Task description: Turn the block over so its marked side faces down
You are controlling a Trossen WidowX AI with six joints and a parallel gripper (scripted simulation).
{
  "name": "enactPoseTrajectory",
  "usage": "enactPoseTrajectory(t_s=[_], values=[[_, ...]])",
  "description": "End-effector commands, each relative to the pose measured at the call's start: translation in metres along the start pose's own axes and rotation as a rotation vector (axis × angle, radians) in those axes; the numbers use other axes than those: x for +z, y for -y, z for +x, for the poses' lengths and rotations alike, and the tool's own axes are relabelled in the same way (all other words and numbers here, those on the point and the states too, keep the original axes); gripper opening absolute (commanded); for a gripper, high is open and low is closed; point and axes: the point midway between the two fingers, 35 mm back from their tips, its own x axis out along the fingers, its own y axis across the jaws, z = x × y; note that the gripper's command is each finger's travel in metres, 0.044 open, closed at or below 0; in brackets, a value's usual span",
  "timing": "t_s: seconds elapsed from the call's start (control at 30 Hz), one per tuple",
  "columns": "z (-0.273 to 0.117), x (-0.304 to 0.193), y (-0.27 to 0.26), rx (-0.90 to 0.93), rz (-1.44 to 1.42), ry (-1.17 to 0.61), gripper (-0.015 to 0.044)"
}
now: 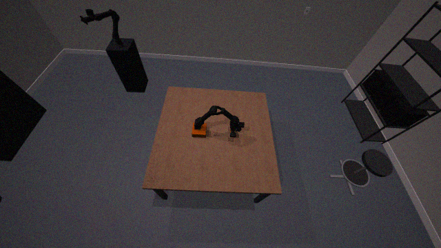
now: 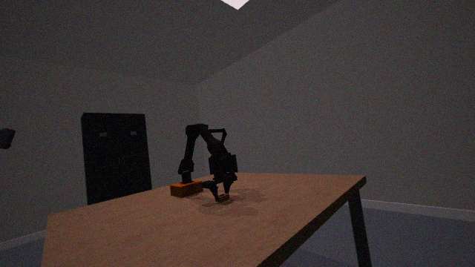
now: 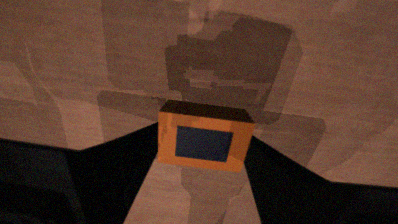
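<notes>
The block [image 2: 223, 197] [image 3: 167, 142] is a small orange box with a dark rectangular mark [image 3: 204, 144] on one face. The marked face points up toward the wrist camera. The block is low at the table [image 1: 213, 169] [image 2: 148, 230]; whether its underside touches the wood cannot be told. My gripper [image 1: 233, 134] [image 2: 222, 196] [image 3: 203, 132] points down and is shut on the block, with one fingertip against each short side in the wrist view. In the top view the gripper and arm hide the block.
The arm's orange base block [image 1: 199, 133] [image 2: 185, 188] stands on the table, left of the gripper. Arm shadows fall across the wood around the block. Away from the table stand another arm on a dark pedestal [image 1: 128, 65], a shelf rack [image 1: 396, 96] and a dark cabinet [image 2: 116, 156].
</notes>
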Motion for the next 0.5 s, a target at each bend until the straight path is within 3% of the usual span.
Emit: enactPoseTrajectory(t_s=[0.0,0.47], values=[[0.0004,0.0003,-0.0003,0.002,0.002,0.002,0.0236],[0.0004,0.0003,-0.0003,0.002,0.002,0.002,0.0143]])
